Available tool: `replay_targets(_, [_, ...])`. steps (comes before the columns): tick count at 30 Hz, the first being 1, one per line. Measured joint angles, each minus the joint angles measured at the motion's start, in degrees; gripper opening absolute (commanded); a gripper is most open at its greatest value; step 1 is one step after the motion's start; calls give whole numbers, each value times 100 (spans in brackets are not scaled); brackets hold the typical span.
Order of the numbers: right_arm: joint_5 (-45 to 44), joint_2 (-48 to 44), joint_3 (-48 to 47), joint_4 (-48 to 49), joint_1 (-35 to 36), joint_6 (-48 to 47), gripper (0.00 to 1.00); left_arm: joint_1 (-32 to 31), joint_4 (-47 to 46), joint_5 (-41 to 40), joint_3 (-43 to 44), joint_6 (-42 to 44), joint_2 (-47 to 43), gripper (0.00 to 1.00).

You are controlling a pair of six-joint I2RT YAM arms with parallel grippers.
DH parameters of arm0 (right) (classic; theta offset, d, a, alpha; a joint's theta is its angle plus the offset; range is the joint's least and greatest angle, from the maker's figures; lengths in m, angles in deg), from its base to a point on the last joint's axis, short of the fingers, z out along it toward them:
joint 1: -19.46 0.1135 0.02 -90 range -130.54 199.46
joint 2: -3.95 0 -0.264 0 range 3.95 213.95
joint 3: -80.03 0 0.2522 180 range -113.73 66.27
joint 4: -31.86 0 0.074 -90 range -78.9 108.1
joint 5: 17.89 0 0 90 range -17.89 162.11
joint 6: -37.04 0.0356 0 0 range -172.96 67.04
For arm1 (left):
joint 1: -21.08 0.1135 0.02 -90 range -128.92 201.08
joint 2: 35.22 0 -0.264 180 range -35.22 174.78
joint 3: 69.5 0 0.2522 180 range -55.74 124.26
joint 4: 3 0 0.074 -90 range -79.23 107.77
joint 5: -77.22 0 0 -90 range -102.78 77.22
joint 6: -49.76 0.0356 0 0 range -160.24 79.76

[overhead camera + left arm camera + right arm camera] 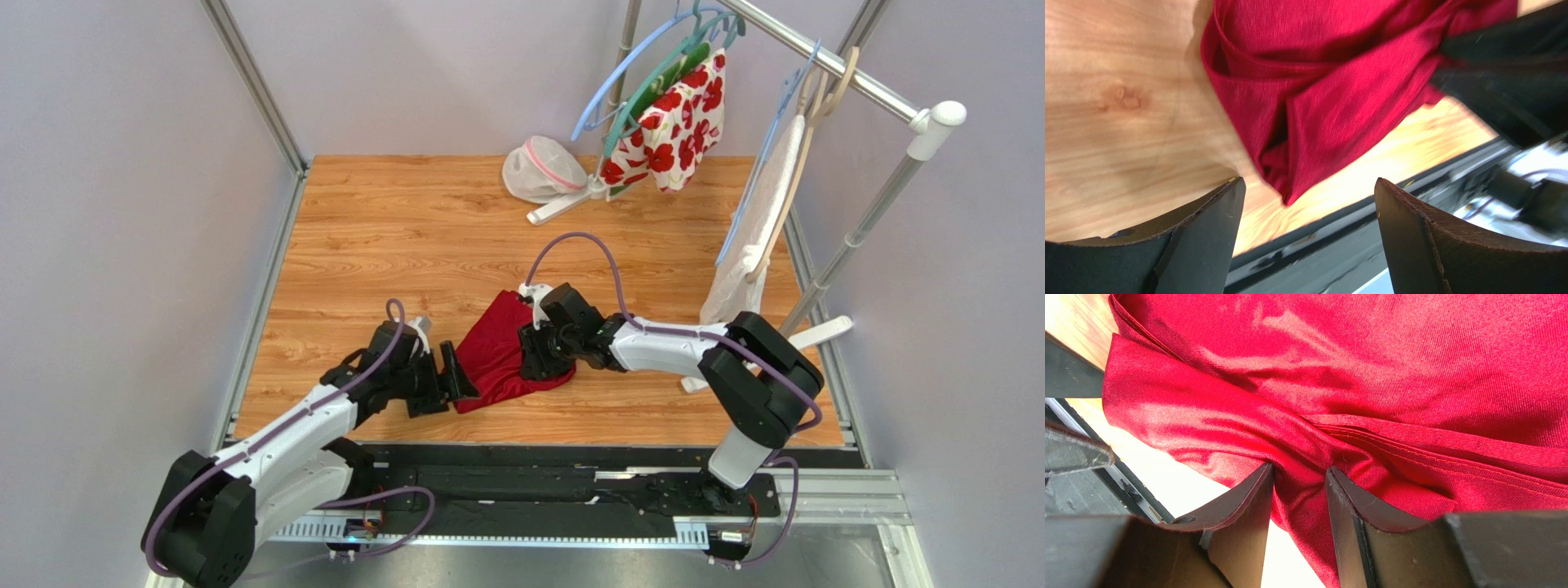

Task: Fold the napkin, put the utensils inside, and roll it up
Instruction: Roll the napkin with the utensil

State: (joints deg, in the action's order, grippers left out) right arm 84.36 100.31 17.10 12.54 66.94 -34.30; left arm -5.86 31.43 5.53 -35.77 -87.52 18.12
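Observation:
The dark red napkin lies bunched and creased on the wooden table near its front edge. My left gripper stands open at the napkin's lower left corner. In the left wrist view that pointed corner of the napkin sits just ahead of the gap of the left gripper, touching neither finger. My right gripper is at the napkin's right side. In the right wrist view the right gripper is shut on a gathered fold of the napkin. The utensils are out of view.
A clothes rack at the back right carries a white cloth with red flowers and a white towel. A white mesh bag lies at the back. The black rail runs along the table's near edge.

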Motion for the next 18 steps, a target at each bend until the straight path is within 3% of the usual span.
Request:
replay_targets(4, [2, 0, 0, 0, 0, 0, 45, 11, -553, -133, -162, -509, 50, 79])
replay_targets(9, [4, 0, 0, 0, -2, 4, 45, 22, -883, -389, -332, -977, 68, 62])
replay_targets(18, [35, 11, -11, -4, -4, 20, 44, 31, -723, -1064, -579, -1469, -485, 61])
